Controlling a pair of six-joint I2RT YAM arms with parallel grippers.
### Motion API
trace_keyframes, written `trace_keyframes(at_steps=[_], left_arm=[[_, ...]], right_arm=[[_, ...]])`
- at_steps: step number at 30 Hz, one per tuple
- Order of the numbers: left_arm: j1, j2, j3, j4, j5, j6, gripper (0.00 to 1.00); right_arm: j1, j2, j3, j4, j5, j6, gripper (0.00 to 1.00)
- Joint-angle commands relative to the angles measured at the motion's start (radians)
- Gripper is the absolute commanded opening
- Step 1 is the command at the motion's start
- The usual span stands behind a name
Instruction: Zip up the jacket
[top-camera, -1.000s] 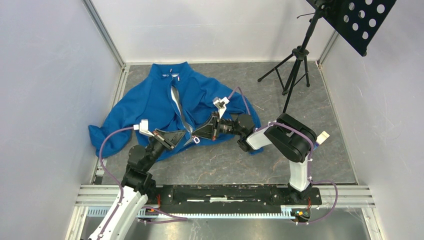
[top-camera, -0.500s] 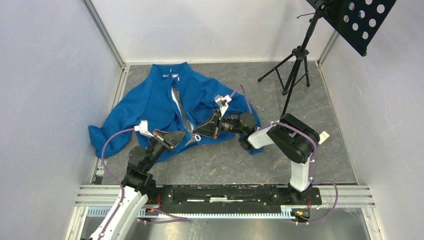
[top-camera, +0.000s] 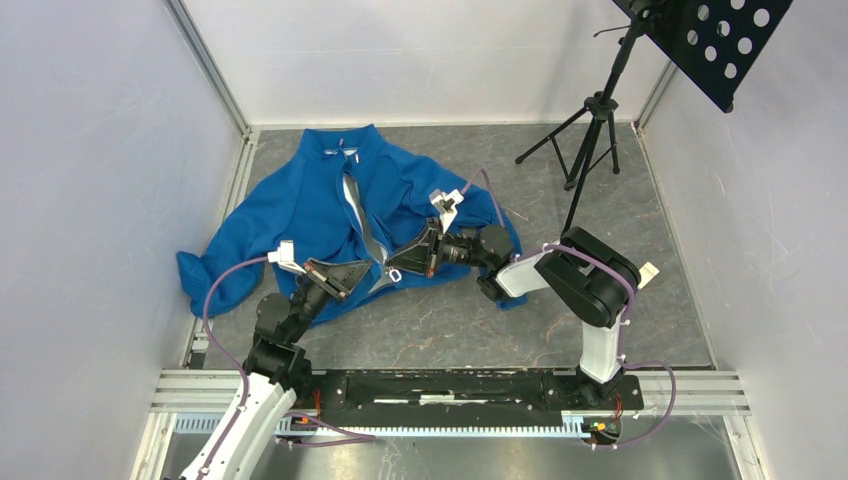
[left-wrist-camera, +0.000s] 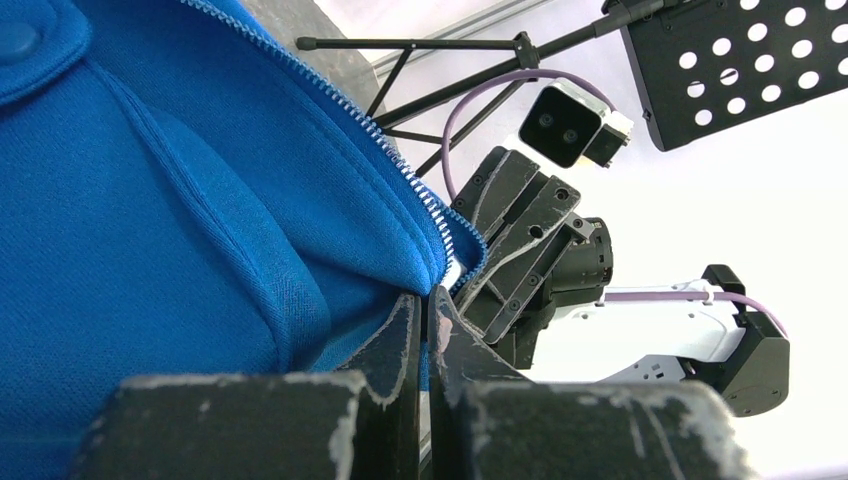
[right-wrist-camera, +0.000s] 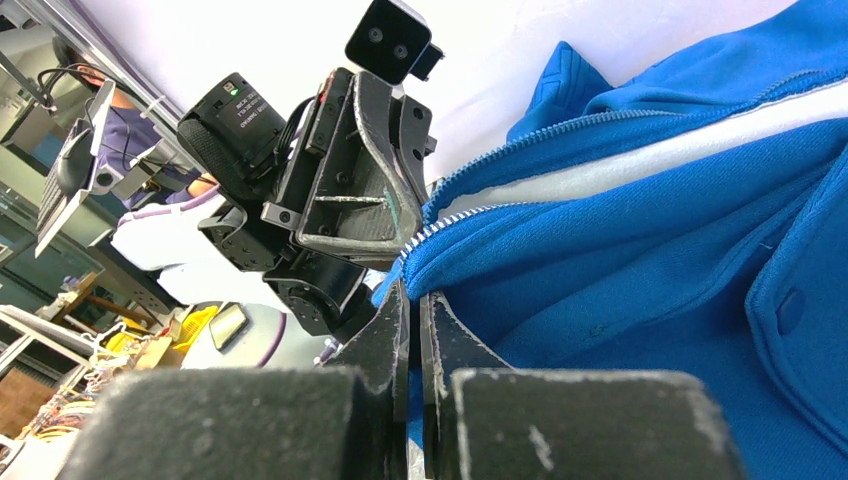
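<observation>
The blue fleece jacket (top-camera: 300, 205) lies spread on the grey floor, collar far, front open with pale lining showing along the zipper (top-camera: 358, 215). My left gripper (top-camera: 372, 270) is shut on the bottom corner of the jacket's left front panel (left-wrist-camera: 300, 250), beside its zipper teeth (left-wrist-camera: 400, 170). My right gripper (top-camera: 392, 272) is shut on the bottom corner of the right front panel (right-wrist-camera: 620, 260), below its zipper teeth (right-wrist-camera: 440, 225). The two grippers face each other almost tip to tip at the jacket's hem. The zipper slider is visible between the two grippers.
A black tripod stand (top-camera: 590, 130) with a perforated black plate (top-camera: 725, 40) stands at the back right. White walls close the cell on three sides. The aluminium rail (top-camera: 450, 385) with the arm bases runs along the near edge.
Both grippers have stayed almost in place at the hem, the right one shifting a little right and up. Both holds are unchanged.
</observation>
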Motion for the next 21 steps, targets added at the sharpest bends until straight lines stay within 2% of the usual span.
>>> trace_keyframes(at_steps=[1,10,21], left_arm=[[0.004,-0.005,-0.004,0.076,0.027,-0.048,0.02],[0.01,0.043,-0.042,0.192,0.039,-0.121,0.02],[0.013,0.02,-0.039,0.186,0.04,-0.139,0.02]], right_arm=[[0.001,-0.067,0.007,0.486,-0.026,-0.007,0.0],[0.001,-0.039,0.05,0.485,-0.034,0.016,0.0],[0.001,-0.029,0.043,0.485,-0.013,0.011,0.0]])
